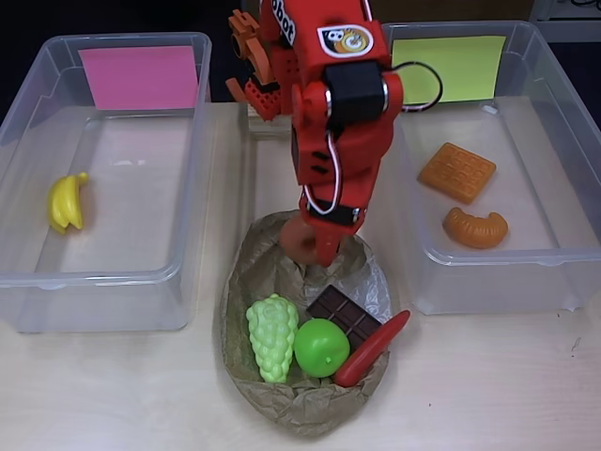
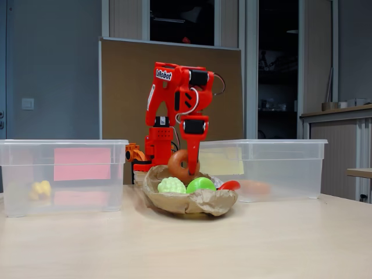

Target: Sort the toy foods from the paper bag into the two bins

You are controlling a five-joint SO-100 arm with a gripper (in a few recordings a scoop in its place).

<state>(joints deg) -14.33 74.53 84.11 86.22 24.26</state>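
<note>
The crumpled paper bag (image 1: 246, 282) (image 2: 197, 203) lies at the table's front middle. In it are light green grapes (image 1: 271, 335) (image 2: 171, 186), a green apple (image 1: 321, 347) (image 2: 200, 185), a dark chocolate bar (image 1: 344, 315) and a red chili (image 1: 373, 349) (image 2: 231, 185). My red gripper (image 1: 315, 246) (image 2: 190, 165) points down over the bag's back part, shut on a brown donut (image 1: 299, 241) (image 2: 178, 164) held upright just above the bag's rim. Yellow bananas (image 1: 67, 202) (image 2: 40, 189) lie in the pink-card bin (image 1: 141, 282) (image 2: 64, 174). An orange waffle (image 1: 457, 172) and a croissant (image 1: 475, 228) lie in the yellow-green-card bin (image 1: 488, 282) (image 2: 290, 168).
The arm's red base (image 1: 263, 66) (image 2: 157, 145) stands between the two bins at the back. Bare wooden table (image 1: 488, 376) (image 2: 186, 250) stretches in front of the bins and on either side of the bag.
</note>
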